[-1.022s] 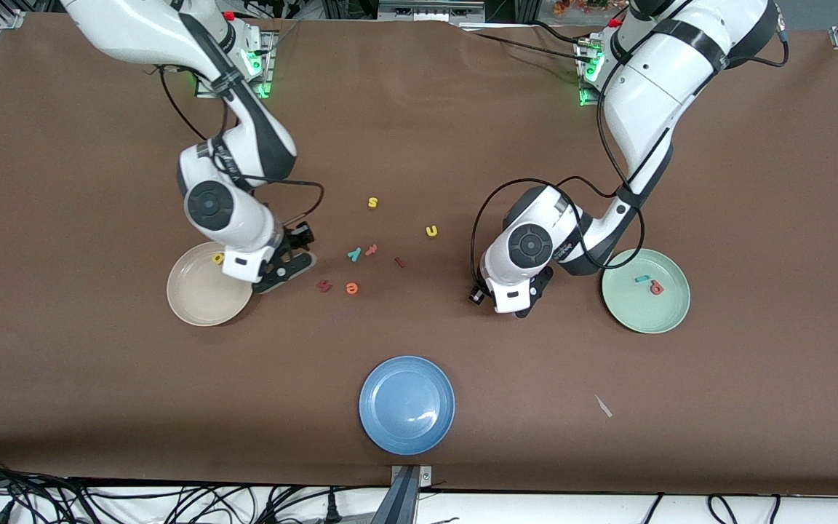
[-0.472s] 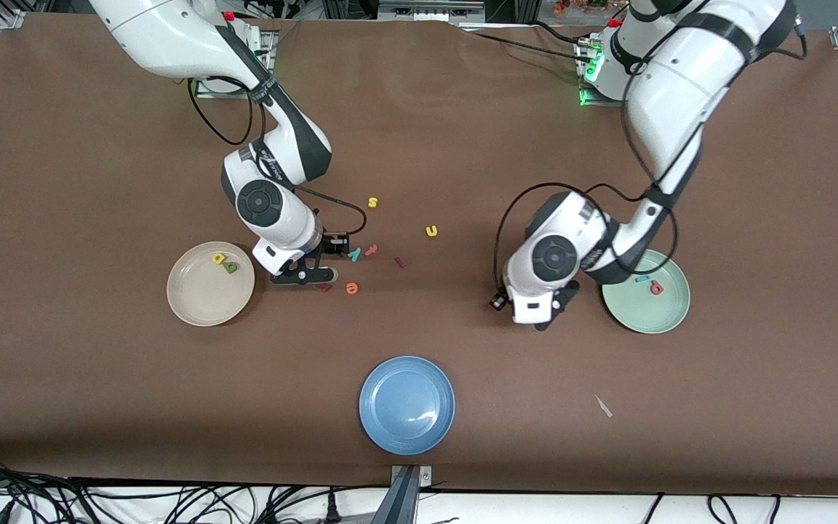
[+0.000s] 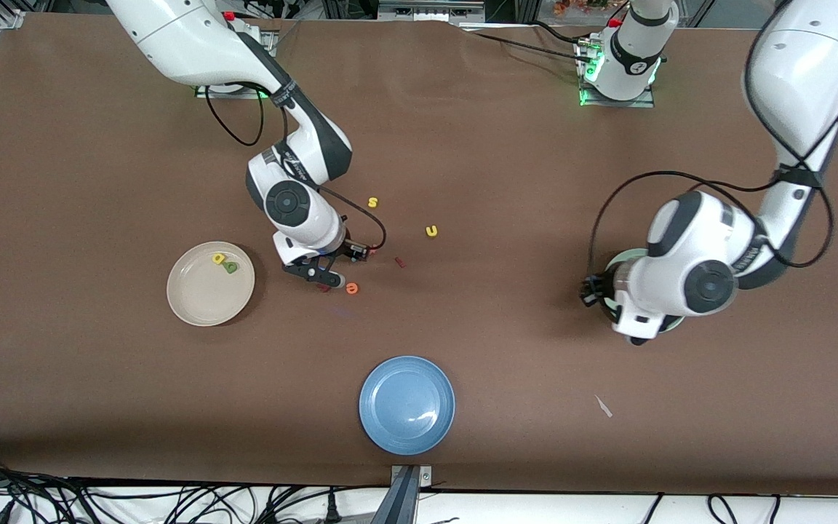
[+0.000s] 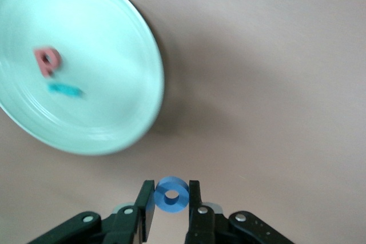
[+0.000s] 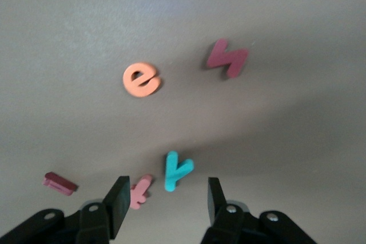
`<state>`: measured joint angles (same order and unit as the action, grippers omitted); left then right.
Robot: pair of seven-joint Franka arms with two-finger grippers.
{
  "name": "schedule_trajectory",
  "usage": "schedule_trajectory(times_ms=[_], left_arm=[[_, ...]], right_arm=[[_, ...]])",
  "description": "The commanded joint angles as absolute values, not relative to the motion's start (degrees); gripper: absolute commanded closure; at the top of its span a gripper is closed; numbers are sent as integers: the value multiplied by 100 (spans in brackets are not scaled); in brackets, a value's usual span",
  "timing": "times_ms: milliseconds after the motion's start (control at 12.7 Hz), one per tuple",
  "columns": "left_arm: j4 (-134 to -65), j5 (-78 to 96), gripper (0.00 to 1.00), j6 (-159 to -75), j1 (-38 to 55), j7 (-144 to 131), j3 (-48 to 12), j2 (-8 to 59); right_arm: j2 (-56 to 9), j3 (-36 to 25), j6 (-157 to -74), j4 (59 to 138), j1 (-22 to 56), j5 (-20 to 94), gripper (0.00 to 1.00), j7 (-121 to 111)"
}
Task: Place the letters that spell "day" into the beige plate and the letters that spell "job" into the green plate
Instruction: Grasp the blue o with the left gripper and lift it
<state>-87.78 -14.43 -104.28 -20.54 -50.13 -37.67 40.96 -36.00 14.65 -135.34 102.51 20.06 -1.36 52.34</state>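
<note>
Nearest the front camera: blue plate (image 3: 406, 405), not part of the task, holds nothing.

Next row up the worktop (image 3: 99, 378): beige plate (image 3: 193, 302) at the right arm's end, holding the yellow letter (image 3: 218, 257) and the dark green letter (image 3: 230, 267). Green plate (image 4: 103, 21) at the left arm's end, mostly covered by the left arm in the front view; it holds the salmon-pink letter (image 4: 47, 61) and the teal "j" (image 4: 64, 90).

Left gripper (image 4: 171, 198) is clamped on the blue "o" (image 4: 171, 193), over bare worktop just beside the green plate's rim. Judgement: carry it in over the plate's middle, lower, then release, so the ring cannot roll off the rim.

Right gripper (image 5: 164, 198) has its jaws parted and empty, hanging over the loose letters at mid-worktop. The teal "y" (image 5: 175, 170) lies between its jaws, with a pink letter (image 5: 139, 191) just beside one finger. Judgement: centre on the "y" stem before closing, so the pink piece is not caught too.

Nearby: orange "e" (image 3: 351, 288), dark red letter (image 5: 227, 58), dark red bar (image 3: 399, 262). Farther up: yellow "u" (image 3: 431, 231), then yellow "s" (image 3: 372, 202).
</note>
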Motion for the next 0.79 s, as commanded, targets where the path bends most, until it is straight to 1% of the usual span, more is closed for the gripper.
schedule_trajectory(times_ms=[0,236,393,472,551,629,708], left_arm=[[-9009,-1582,100,-10467,-2460,-4047,-3832,4165],[-9096,-1730,100,-10844,-2575,-3683,-3665,4464],[-9219,-2038,100,-11039,-2610,-3683,-3665,4570],[-9228,-2039,99,-11039,-2654,-3613,-3665,4570],[-9237,-2039,92,-11039,-2663,-3525,-3665,4579],[-9229,-2030,64,-11039,-2672,-3533,-3656,4597],[-9220,-2004,19,-11039,-2715,-3533,-3665,4588]], right_arm=[[-3849,1459,-13745,10072,2205,-105,37,5492],[-3815,1424,-13694,10125,2224,-202,37,5345],[-3744,1371,-13378,10116,2215,-263,37,5239],[-3735,1371,-13351,10116,2215,-368,37,5195],[-3727,1362,-13351,10125,2215,-439,37,5203],[-3727,1354,-13351,10134,2215,-439,37,5212],[-3735,1354,-13351,10142,2215,-448,37,5212]])
